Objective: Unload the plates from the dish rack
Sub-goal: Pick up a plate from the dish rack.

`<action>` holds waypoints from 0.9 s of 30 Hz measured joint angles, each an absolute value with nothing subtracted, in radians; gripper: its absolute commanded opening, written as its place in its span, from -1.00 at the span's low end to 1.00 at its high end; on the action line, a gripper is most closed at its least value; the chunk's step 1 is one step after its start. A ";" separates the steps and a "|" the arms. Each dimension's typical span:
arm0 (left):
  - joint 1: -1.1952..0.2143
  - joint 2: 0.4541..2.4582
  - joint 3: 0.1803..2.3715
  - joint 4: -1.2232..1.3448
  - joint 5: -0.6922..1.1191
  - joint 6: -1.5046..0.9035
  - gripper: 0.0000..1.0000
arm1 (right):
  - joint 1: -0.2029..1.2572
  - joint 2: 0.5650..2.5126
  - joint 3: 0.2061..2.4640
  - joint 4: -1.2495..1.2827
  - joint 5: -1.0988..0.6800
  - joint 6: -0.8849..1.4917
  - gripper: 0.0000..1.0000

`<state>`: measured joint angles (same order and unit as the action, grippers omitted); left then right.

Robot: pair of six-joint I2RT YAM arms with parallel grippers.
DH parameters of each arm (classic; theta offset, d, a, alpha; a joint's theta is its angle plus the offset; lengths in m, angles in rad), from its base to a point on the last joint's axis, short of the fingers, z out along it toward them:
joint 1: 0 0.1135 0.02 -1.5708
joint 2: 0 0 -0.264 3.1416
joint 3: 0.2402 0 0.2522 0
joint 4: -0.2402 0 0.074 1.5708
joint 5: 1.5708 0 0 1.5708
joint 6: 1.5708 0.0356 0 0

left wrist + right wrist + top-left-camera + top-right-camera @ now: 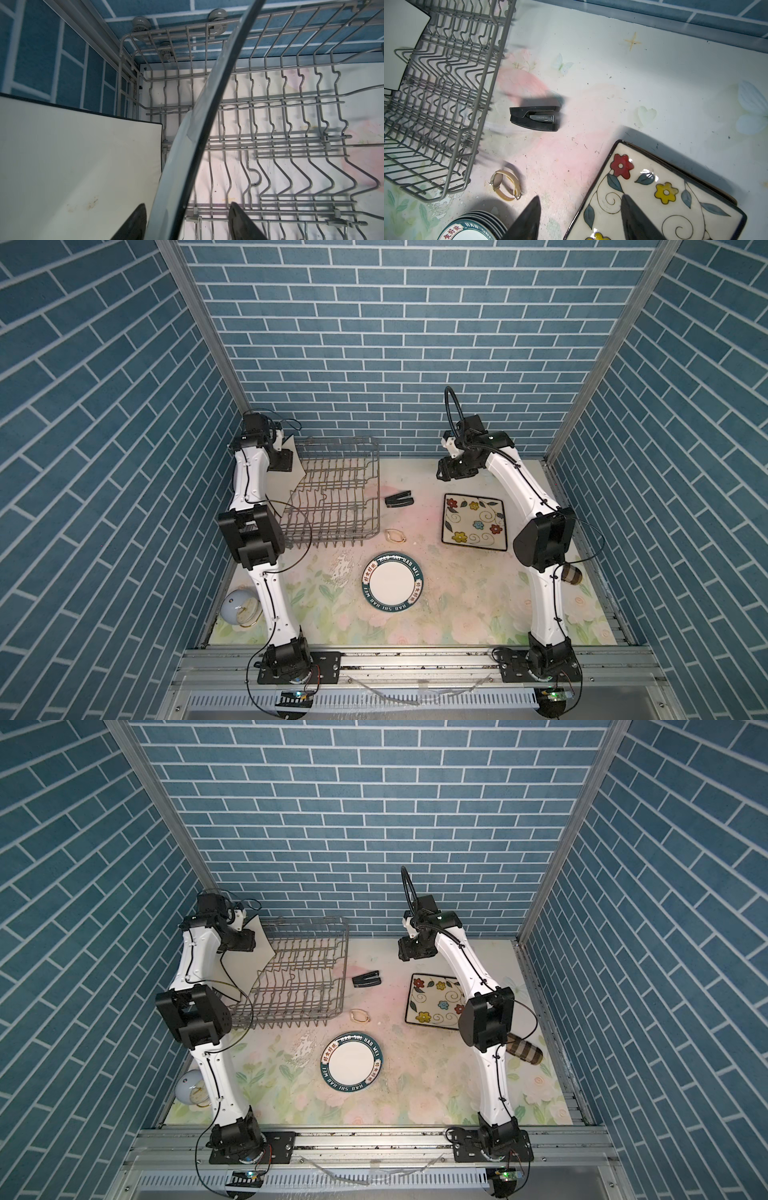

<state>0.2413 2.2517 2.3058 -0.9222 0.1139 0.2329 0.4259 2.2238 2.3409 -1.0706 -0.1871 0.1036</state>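
Two square cream plates with black edges stood in the dish rack [340,497], both at its end on the left arm's side. In the left wrist view I observed the edge-on plate [187,145] upright among the tines. The second cream plate [62,166] was just beside it, at the rack's very end.

The left gripper [188,204] straddled the edge-on plate's upper rim with its jaws parted. One finger lay close against the plate and the other stood clear of it, so nothing was clamped.

I judged the step in hand to be taking hold of this plate, with the unloading well advanced but not finished. The next move called for closing squarely on the rim. The plate would then need lifting straight up until it cleared the tines and the rack's wall.

As to condition, the edge-on plate showed a pale glazed back and a thin dark edge. Its neighbour carried a few brownish marks on its face. I judged both smooth and liable to slip in a narrow pinch.

Outside the rack, a stack of round plates [392,581] with lettered teal rims lay in front of it. The flowered plate [473,522] lay flat, well apart from the rack on the right arm's side. The right gripper [580,196] hung near that plate, jaws apart, holding nothing.
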 measured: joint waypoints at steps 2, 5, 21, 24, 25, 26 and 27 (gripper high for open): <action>0.242 2.252 2.306 -0.922 0.117 0.233 0.29 | 0.426 2.230 2.342 -1.076 -0.187 0.104 0.24; 0.241 2.252 2.306 -0.922 0.121 0.233 0.29 | 0.426 2.236 2.342 -1.083 -0.187 0.104 0.24; 0.247 2.234 2.315 -0.900 0.101 0.215 -0.32 | 0.426 2.234 2.289 -1.069 -0.187 0.104 0.22; 0.231 2.223 2.315 -0.913 0.131 0.213 -0.32 | 0.426 2.233 2.260 -1.060 -0.187 0.104 0.22; 0.227 2.223 2.315 -0.915 0.137 0.213 -0.32 | 0.426 2.231 2.252 -1.061 -0.187 0.104 0.22; 0.222 2.223 2.315 -0.919 0.146 0.213 -0.32 | 0.426 2.228 2.242 -1.057 -0.187 0.104 0.22; 0.218 2.223 2.315 -0.923 0.151 0.213 -0.32 | 0.426 2.225 2.234 -1.055 -0.187 0.104 0.22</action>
<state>0.2180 2.2230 2.3150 -0.9234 0.1513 0.2131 0.4259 2.2246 2.2345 -1.0550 -0.1867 0.1036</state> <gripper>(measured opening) 0.340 0.611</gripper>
